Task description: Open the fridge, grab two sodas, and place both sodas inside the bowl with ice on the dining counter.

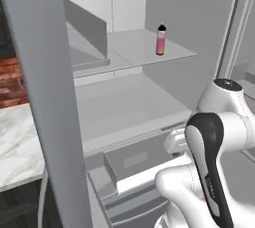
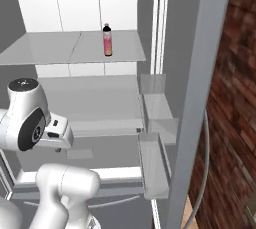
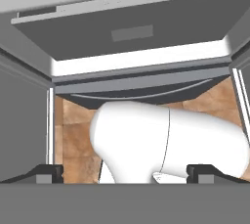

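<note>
The fridge (image 1: 124,107) stands open, its pale grey shelves bare except for one soda. That soda (image 1: 161,40), a slim pink bottle with a dark cap, stands upright on the upper shelf; it shows again as the soda (image 2: 107,40) near that shelf's front edge. My gripper (image 3: 125,171) is open, its fingertips (image 3: 46,171) wide apart with nothing between them. It points down, low in front of the fridge's bottom drawer (image 3: 132,32) and well below the soda. The bowl and the dining counter are out of view.
The open fridge door (image 1: 45,97) rises close on the left, and the other door (image 2: 200,73) with its bins (image 2: 155,108) stands on the right. A marble top over dark drawers (image 1: 15,142) lies left. Brick wall (image 2: 235,98) is on the right.
</note>
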Available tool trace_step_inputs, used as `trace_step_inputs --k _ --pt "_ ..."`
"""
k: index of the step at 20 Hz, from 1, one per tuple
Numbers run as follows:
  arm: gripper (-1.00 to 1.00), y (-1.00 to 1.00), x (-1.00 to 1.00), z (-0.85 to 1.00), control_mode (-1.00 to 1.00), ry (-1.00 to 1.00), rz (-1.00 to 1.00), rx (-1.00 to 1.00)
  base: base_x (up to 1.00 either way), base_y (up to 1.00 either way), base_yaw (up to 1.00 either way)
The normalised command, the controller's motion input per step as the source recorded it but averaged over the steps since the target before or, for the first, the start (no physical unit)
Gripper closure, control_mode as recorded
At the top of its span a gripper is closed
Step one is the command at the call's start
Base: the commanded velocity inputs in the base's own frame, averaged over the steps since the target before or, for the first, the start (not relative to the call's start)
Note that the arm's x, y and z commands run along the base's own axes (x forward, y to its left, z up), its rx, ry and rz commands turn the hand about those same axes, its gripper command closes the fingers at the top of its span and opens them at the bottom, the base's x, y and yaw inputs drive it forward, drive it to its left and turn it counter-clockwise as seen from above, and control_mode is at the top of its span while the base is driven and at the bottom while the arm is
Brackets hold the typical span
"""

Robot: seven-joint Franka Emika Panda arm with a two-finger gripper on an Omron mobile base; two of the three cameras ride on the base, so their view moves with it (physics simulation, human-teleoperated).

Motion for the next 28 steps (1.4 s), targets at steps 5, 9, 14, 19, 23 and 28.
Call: trace_step_inputs --k 5,9,14,19,23,28 --pt "-1.00 0.00 0.00 0.00 1.00 0.00 0.00 0.00 0.59 0.00 0.26" --pt "-1.00 0.00 0.00 0.00 1.00 0.00 0.00 0.00 0.43 0.00 0.26" --pt "-1.00 0.00 0.00 0.00 1.00 0.00 0.00 0.00 0.25 0.00 0.16" --pt "-1.00 0.00 0.08 0.18 -1.00 -0.15 -0.01 0.00 0.19 0.00 0.02" --pt "-1.00 -0.06 0.09 0.62 -1.00 -0.44 -0.07 0.00 0.00 0.00 0.00" --pt "-1.00 -0.25 0.00 0.59 -1.00 -0.51 -0.09 0.00 0.00 0.00 0.00"
